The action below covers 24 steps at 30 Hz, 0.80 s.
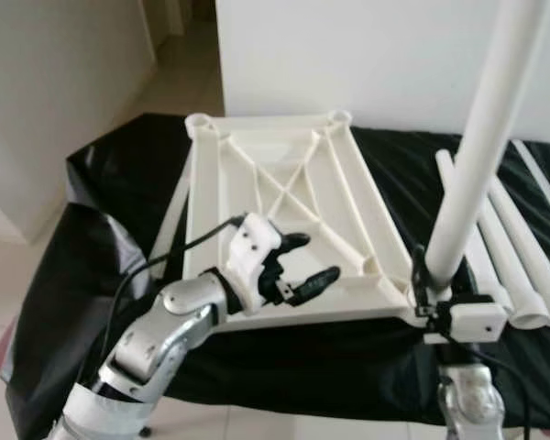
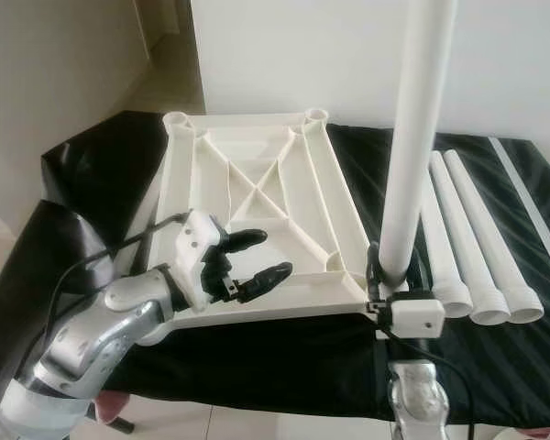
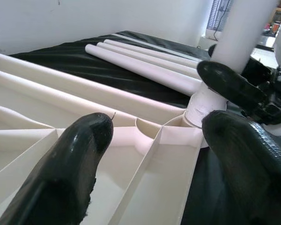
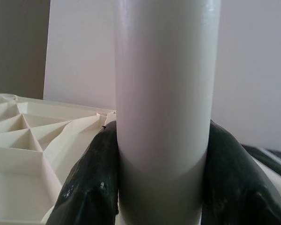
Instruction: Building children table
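Tabletop (image 1: 284, 183): inverted, ribs up, frame centre, exposing leg sockets. Table leg (image 1: 477, 156): upright at lower-right corner socket, pinched by right end effector (image 1: 420, 280). Left end effector (image 1: 302, 261): spread, over near edge, hovering. Spare legs (image 2: 467, 238): right, on black cover (image 1: 101, 211).

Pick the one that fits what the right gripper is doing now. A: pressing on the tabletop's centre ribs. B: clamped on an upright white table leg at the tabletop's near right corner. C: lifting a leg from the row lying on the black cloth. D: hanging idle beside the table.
B: the right gripper is shut on the upright table leg, standing at the near right corner of the upside-down tabletop.
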Motion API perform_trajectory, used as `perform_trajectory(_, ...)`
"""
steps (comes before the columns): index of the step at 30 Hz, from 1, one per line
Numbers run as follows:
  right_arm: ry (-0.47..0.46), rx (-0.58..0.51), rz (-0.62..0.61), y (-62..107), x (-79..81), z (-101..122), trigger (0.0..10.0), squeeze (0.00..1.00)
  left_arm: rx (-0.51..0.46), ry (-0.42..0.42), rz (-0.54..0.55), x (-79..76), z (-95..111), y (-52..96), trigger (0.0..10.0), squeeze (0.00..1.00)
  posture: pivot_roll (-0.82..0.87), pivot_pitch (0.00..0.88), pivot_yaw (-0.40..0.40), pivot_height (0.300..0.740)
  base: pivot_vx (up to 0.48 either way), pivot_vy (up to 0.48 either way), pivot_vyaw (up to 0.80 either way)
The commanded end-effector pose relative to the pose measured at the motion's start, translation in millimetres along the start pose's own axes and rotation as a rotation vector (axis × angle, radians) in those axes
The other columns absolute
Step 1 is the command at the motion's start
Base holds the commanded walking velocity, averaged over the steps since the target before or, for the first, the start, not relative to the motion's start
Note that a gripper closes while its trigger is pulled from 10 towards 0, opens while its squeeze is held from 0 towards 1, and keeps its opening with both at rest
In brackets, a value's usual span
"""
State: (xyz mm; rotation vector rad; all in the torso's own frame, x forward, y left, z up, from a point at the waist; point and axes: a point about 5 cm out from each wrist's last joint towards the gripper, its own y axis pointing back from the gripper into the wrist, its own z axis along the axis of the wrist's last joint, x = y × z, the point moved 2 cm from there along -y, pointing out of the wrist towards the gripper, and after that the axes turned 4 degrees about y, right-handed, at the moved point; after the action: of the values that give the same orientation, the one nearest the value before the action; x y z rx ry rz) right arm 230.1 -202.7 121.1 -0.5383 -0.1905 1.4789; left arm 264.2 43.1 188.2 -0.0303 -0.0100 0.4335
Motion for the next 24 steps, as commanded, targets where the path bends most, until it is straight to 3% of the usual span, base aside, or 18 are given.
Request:
perform_trajectory(1,-0.031,0.277,0.003,35.6,0.0,-39.6,10.0,0.0,0.004,-0.003,-0.069,-3.2,1.9,-0.2,10.0,0.0,-0.04,0.088,0.047,0.74,0.0,0.0,0.0)
perform_trajectory(8,-0.071,0.33,-0.026,47.5,-5.7,-42.6,10.0,0.0,0.007,-0.001,-0.07,-3.3,1.4,0.1,10.0,0.0,-0.05,0.091,0.054,0.74,0.0,0.0,0.0)
perform_trajectory(13,-0.109,0.344,-0.013,39.2,-9.5,-44.0,10.0,0.0,0.009,0.001,-0.078,-3.6,1.2,-0.7,10.0,0.0,-0.05,0.09,0.062,0.74,0.0,0.0,0.0)
perform_trajectory(18,-0.106,0.35,0.121,27.2,-10.6,-42.6,10.0,0.0,0.009,-0.002,-0.082,-3.1,1.7,-1.5,10.0,0.0,-0.06,0.089,0.062,0.74,0.0,0.0,0.0)
perform_trajectory(24,-0.154,0.366,0.235,25.8,-8.6,-40.7,10.0,0.0,0.009,-0.004,-0.079,-3.1,1.6,-1.4,10.0,0.0,-0.05,0.088,0.055,0.74,0.0,0.0,0.0)
